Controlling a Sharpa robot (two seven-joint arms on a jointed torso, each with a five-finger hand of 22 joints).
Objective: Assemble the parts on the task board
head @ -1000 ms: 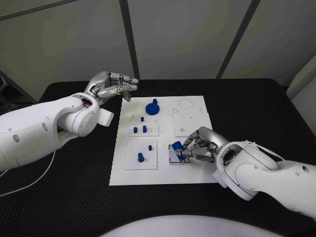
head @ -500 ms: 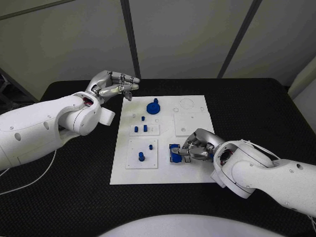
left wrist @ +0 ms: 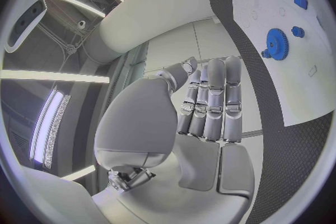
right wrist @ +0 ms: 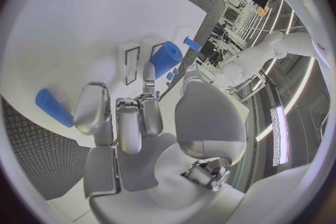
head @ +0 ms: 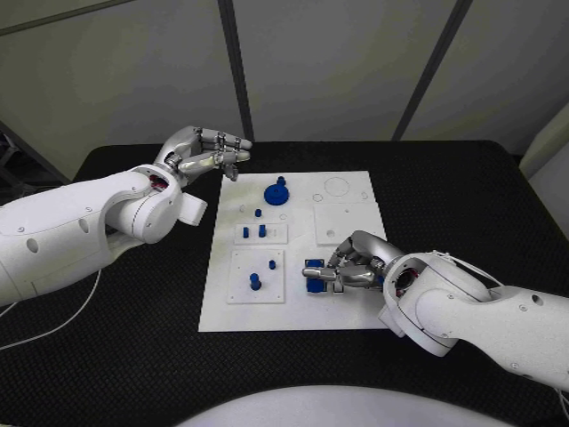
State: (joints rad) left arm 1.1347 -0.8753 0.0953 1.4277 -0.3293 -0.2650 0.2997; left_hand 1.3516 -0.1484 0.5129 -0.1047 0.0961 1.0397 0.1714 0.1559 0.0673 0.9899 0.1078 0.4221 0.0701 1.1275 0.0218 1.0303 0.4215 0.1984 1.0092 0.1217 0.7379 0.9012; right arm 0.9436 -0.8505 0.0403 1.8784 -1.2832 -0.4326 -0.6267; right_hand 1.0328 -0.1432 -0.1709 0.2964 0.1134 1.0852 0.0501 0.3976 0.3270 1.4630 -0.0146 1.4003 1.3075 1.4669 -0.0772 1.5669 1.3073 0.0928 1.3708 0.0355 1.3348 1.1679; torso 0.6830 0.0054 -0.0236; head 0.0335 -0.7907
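The white task board lies mid-table. A blue gear stands at its far end, also in the left wrist view. Small blue pegs stand in the middle plates, and one peg stands nearer me. My right hand is low over the board's near right plate and reaches over a blue cylindrical part lying there. A second blue block lies beside that hand on the board. My left hand hovers off the board's far left corner, fingers curled in on nothing.
A white square plate with no part on it sits just beyond my right hand. Black table surrounds the board. My left forearm lies along the board's left side.
My right hand has slid a little to the left with the blue part. My left hand has stayed where it was.
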